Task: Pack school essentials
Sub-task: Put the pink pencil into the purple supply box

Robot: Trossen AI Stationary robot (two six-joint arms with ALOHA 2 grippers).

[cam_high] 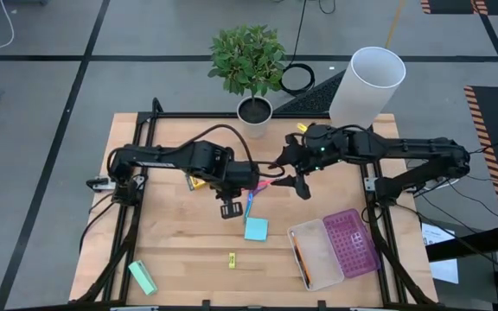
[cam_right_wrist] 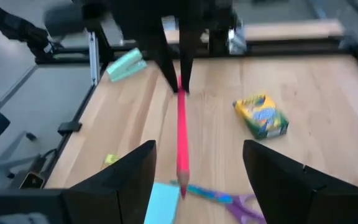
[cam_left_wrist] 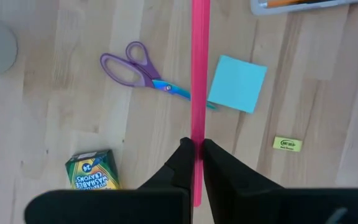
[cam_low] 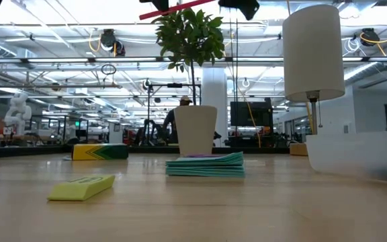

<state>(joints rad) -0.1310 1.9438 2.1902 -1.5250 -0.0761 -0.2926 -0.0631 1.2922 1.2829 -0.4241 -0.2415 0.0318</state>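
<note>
Gripping the red pencil (cam_left_wrist: 200, 74) in closed left jaws (cam_left_wrist: 195, 149) above mid-tabletop (cam_high: 180, 250), over scissors (cam_left_wrist: 143, 70) and sticky-note pad (cam_left_wrist: 237, 83), with right jaws (cam_right_wrist: 194, 165) spread wide facing its tip, tabletop edges well apart.

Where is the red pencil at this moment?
In the high view the red pencil is held above mid-table in the left gripper, over the scissors, pointing toward the open right gripper.
</note>
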